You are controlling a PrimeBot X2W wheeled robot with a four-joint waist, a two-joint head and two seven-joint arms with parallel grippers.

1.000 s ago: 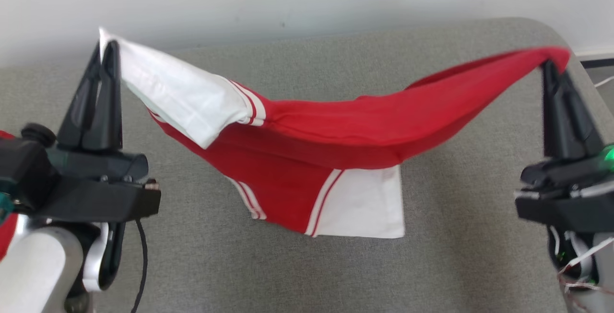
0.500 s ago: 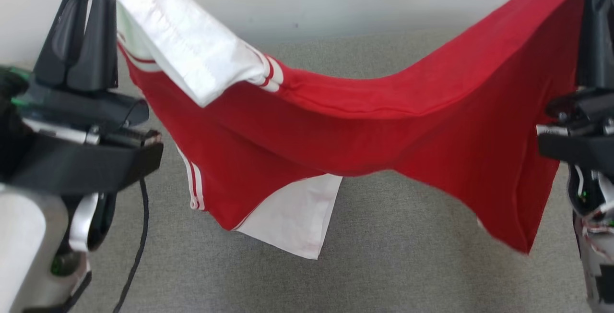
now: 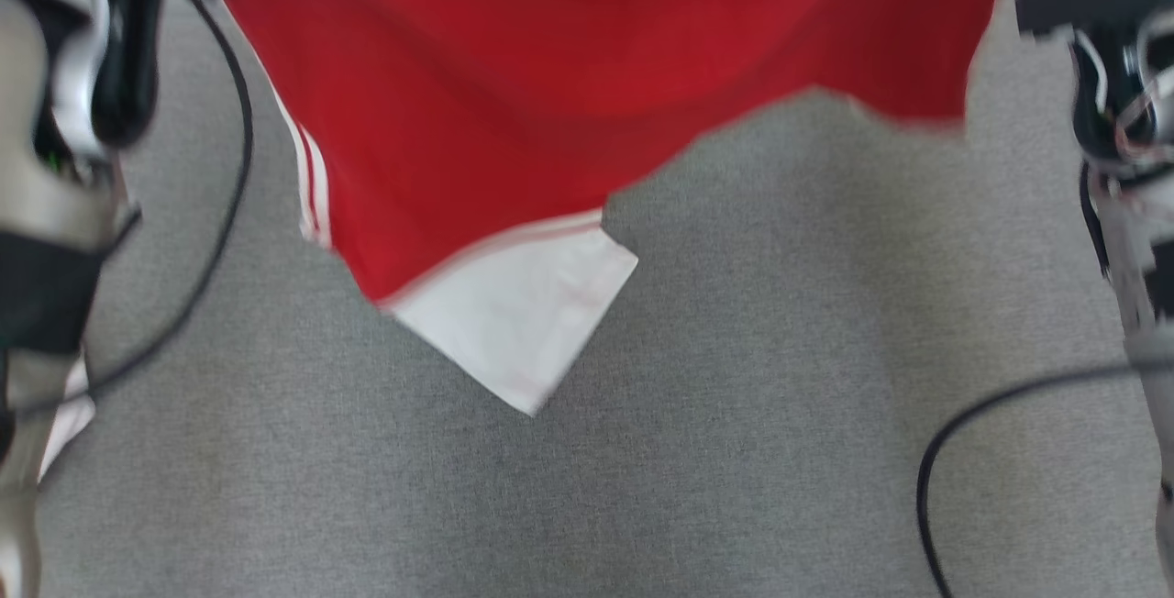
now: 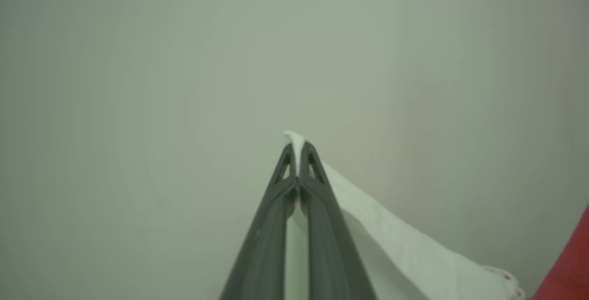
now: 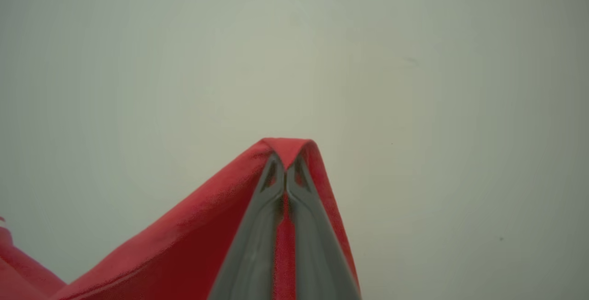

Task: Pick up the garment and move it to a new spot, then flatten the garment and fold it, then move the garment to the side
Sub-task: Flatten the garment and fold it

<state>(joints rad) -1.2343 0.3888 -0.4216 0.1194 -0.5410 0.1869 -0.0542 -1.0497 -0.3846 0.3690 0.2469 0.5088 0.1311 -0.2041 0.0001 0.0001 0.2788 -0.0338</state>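
The light on me is soft and even, with no glare. My head view is smeared by motion blur, so the red garment [image 3: 550, 75] has fuzzy edges. My wrist views are dimmer and greenish, darkening toward the corners, though my fingers [image 4: 322, 226] look crisp.

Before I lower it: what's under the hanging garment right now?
Below the garment's dangling white sleeve I see just the grey fabric surface. The stretch behind the red cloth is covered, so what lies there cannot be told.
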